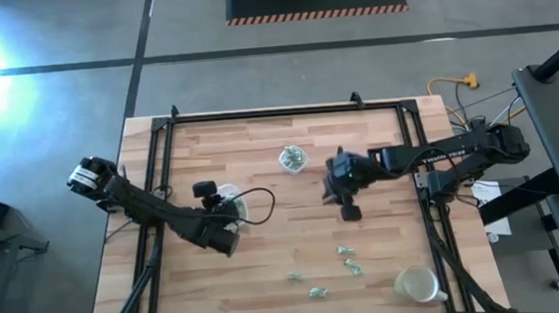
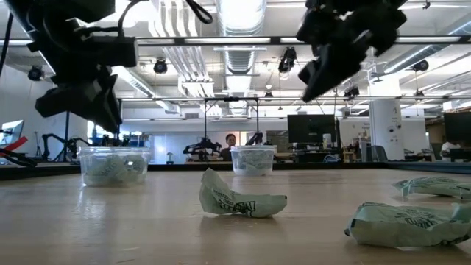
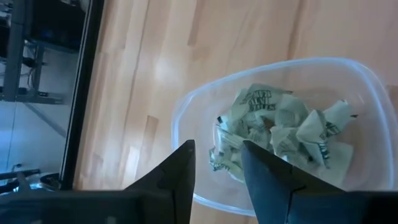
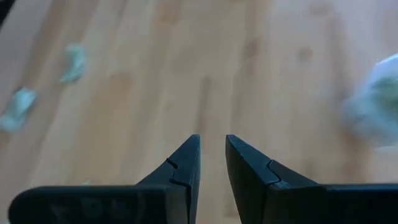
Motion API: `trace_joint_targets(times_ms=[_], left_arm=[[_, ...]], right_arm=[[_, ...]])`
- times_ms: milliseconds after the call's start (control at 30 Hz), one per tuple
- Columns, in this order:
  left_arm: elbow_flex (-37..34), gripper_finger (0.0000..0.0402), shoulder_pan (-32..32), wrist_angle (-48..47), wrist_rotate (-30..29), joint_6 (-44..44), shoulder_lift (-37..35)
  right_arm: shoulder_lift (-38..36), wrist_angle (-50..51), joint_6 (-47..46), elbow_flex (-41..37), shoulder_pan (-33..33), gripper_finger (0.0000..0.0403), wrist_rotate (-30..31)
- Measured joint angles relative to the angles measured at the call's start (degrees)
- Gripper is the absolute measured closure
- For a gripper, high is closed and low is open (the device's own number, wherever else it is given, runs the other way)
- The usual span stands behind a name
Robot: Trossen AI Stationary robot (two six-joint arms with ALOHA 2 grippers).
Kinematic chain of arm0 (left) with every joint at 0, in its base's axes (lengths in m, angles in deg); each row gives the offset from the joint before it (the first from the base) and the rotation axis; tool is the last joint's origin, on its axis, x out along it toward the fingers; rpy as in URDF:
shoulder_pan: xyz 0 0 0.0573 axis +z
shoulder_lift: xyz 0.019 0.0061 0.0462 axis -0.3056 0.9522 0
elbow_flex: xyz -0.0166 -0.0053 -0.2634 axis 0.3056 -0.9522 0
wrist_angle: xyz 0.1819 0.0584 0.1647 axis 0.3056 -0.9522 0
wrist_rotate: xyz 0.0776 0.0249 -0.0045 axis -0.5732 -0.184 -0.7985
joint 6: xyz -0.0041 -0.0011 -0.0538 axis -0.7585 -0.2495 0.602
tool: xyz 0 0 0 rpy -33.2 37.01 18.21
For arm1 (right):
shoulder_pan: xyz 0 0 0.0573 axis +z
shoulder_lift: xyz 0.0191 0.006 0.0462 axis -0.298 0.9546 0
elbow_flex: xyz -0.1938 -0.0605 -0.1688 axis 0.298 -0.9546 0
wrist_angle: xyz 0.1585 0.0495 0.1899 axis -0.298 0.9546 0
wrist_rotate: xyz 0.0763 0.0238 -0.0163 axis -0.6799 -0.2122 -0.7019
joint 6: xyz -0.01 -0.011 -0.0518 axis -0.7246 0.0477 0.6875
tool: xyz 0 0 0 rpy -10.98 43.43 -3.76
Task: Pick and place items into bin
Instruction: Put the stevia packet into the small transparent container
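Observation:
Several pale green-and-white wrapped pieces (image 1: 349, 260) lie loose on the wooden table near its front edge; they show close up in the low view (image 2: 239, 200). My left gripper (image 3: 217, 155) is open and empty above a clear container (image 3: 199, 106) that holds several wrapped pieces (image 3: 280, 130); in the high view my left gripper (image 1: 226, 211) is at the table's left middle. My right gripper (image 4: 212, 146) hangs above bare table at the middle (image 1: 348, 203), its fingers a narrow gap apart with nothing between them.
A second clear container (image 1: 292, 159) with wrapped pieces stands just to the far left of my right gripper. A third, pale container (image 1: 419, 285) stands at the front right corner. A black metal frame (image 1: 286, 114) borders the table.

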Motion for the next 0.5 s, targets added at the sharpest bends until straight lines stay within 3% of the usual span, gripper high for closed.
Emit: trace_joint_targets(times_ms=[333, 500], left_arm=[[0.11, 0.0287, -1.88, -0.03, 0.13, 0.00, -0.02], [0.09, 0.0287, -2.68, 0.04, 0.13, 0.00, -0.04]], right_arm=[[0.00, 2.02, -11.55, -6.34, 14.81, 0.0335, -0.12], [0.00, -1.89, -17.87, -9.43, 21.81, 0.0335, 5.73]])
